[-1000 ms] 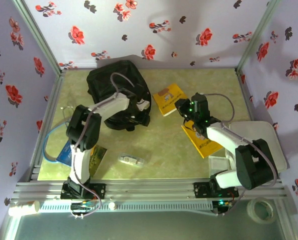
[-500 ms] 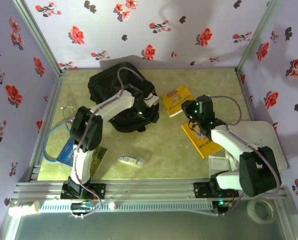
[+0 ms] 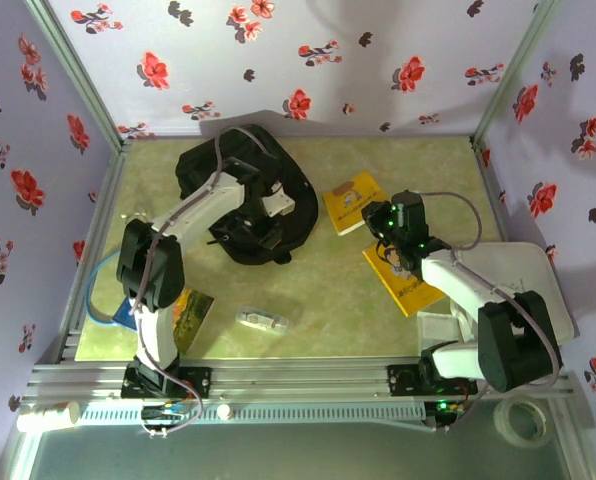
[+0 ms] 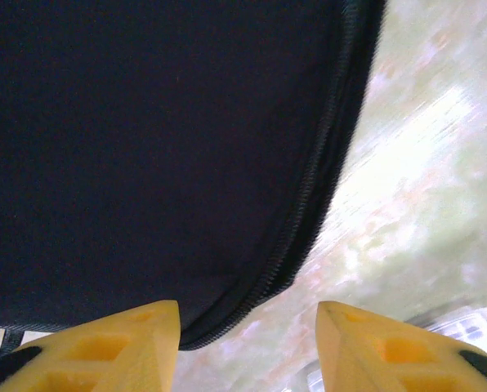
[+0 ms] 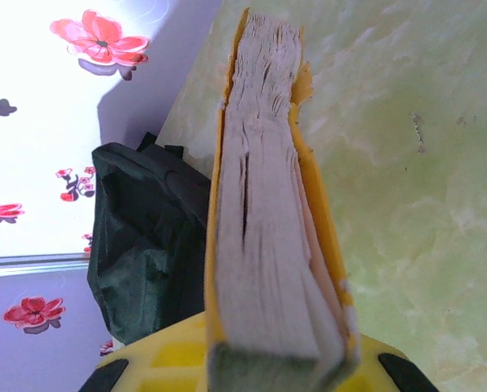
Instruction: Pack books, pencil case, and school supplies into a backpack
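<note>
In right gripper [image 5: 268,359], yellow book [image 5: 264,204] edge-on, cover print [image 3: 350,198] apparently too blurred.

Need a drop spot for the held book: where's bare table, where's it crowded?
Bare: mid-table between backpack, pencil case and flat yellow book; far right corner behind right gripper. Crowded: near left, around blue book.

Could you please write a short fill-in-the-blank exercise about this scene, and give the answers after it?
1. The right gripper is shut on a book whose cover is ___.
2. At the zipped edge of the backpack, the left gripper is ___.
3. The fabric of the backpack is ___.

Answers: yellow; open; black.
</note>
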`<control>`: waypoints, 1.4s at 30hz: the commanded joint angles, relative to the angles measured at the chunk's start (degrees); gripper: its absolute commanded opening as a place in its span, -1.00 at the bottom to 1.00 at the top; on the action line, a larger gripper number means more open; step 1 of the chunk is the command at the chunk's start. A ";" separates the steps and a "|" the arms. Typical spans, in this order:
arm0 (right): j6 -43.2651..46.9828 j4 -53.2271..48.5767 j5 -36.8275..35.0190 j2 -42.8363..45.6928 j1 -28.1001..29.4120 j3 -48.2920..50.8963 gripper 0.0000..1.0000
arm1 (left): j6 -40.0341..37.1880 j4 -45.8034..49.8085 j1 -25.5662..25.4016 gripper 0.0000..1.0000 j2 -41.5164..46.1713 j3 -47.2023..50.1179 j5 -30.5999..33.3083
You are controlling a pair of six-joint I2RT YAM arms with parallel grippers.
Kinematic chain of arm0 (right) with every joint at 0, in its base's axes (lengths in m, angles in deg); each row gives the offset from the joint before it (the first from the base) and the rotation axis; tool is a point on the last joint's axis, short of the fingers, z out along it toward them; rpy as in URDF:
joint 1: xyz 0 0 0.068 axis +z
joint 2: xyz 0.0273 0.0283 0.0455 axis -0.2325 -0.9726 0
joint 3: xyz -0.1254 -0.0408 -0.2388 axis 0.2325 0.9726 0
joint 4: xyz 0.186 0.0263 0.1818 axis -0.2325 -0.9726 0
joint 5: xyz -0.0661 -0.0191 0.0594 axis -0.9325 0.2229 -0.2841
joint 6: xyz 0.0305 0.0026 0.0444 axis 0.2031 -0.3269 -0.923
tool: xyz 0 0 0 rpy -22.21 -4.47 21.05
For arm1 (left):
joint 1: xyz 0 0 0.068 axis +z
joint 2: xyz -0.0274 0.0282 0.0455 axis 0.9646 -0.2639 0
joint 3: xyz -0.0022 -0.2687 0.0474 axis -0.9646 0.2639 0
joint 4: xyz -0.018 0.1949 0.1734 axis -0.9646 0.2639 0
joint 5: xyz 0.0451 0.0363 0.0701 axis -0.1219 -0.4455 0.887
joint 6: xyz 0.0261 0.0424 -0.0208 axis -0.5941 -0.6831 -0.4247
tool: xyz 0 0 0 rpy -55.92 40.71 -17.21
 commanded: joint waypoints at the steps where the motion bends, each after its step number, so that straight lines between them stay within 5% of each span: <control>1: 0.26 4.96 0.09 0.37 -0.28 -1.03 -0.99 | -1.74 1.72 0.54 -0.12 -2.18 0.58 3.33; 7: -0.02 5.08 0.16 0.01 -0.29 -1.15 -0.99 | -1.39 -0.73 0.51 -0.14 -3.73 0.53 5.17; 15: 0.03 4.85 0.02 0.29 -0.26 -0.95 -0.99 | -1.29 -6.45 0.55 -0.61 -0.68 2.30 7.86; 23: 0.06 4.77 -0.27 1.12 -0.23 -0.75 -0.99 | -2.28 -5.39 0.55 -0.80 1.51 2.73 6.05; 35: 0.90 4.11 0.19 2.96 -0.24 -1.02 -0.98 | -1.04 -7.71 0.63 -0.94 7.14 3.17 3.94; 42: 1.38 5.24 6.77 4.76 -0.22 -1.89 -0.99 | 0.69 -11.11 1.25 -0.96 8.70 4.43 4.16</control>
